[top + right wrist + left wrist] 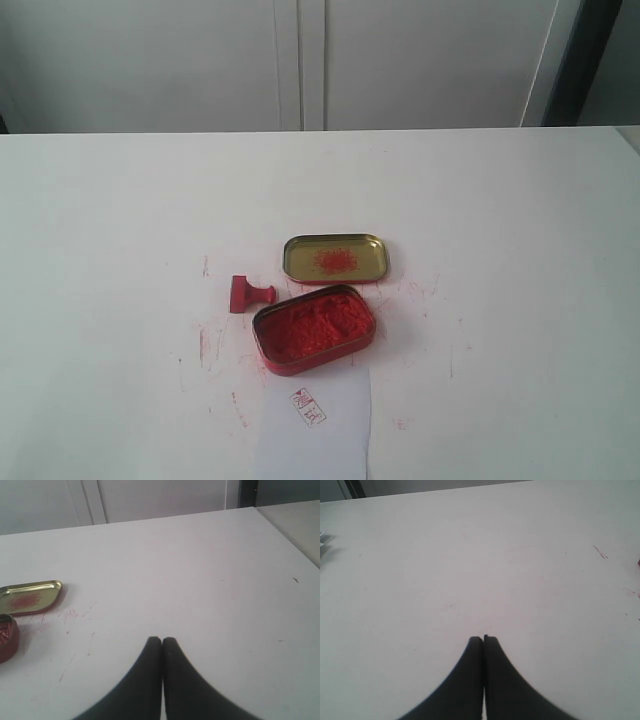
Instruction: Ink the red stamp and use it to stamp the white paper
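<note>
Pressing jaws together: left gripper (483, 639), right gripper (162, 640), both empty.

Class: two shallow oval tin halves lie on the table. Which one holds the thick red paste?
The red-walled tin nearest the paper, heaped with crumbly paste. The gold lid beyond it carries only a thin red smear.

Left gripper (483, 639): two matte black fingers (462, 685) with a smooth, uniform surface. Each finger is broad at the base and curves inward to a narrow, blunt, squared-off tip. Right gripper (161, 640): identical construction, with the same black finish and tapered, flared profile.
</note>
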Robot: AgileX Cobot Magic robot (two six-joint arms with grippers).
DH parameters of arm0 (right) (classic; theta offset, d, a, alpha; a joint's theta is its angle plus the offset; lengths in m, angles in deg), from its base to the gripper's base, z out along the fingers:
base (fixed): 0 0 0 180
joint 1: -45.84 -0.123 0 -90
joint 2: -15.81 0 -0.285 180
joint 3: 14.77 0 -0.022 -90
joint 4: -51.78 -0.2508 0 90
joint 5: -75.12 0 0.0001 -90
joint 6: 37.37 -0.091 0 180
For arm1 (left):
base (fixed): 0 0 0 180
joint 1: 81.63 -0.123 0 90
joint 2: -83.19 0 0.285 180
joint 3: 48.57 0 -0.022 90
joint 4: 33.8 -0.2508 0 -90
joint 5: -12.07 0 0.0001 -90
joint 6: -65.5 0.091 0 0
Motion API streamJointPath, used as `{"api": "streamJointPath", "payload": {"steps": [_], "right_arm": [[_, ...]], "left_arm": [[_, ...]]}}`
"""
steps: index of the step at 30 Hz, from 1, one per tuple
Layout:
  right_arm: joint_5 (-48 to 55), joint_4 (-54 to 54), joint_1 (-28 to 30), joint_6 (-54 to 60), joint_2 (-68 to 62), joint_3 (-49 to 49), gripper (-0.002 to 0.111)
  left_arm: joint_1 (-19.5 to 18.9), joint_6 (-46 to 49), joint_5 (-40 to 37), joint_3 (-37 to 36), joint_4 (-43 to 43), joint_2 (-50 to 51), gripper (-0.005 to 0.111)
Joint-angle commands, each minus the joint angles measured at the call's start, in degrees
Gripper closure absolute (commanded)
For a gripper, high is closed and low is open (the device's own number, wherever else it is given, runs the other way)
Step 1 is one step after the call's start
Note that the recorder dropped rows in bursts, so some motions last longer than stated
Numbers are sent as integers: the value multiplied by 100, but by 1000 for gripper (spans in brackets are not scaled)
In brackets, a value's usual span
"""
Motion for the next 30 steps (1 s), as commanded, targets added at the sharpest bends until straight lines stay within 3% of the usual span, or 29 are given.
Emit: {"api": "streamJointPath", "payload": {"steps": [1, 9, 14, 30], "right_arm": [[-72, 29, 27, 56, 28, 25, 108], [-72, 29, 26, 104, 28, 25, 108], [-72, 29, 26, 791, 28, 25, 108], [-72, 29, 26, 791, 28, 25, 108]], "left_arm": [[16, -22, 0, -10, 33, -2, 107], [16, -22, 0, -10, 33, -2, 107], [16, -22, 0, -10, 33, -2, 107], [16, -22, 0, -10, 33, -2, 107]]}}
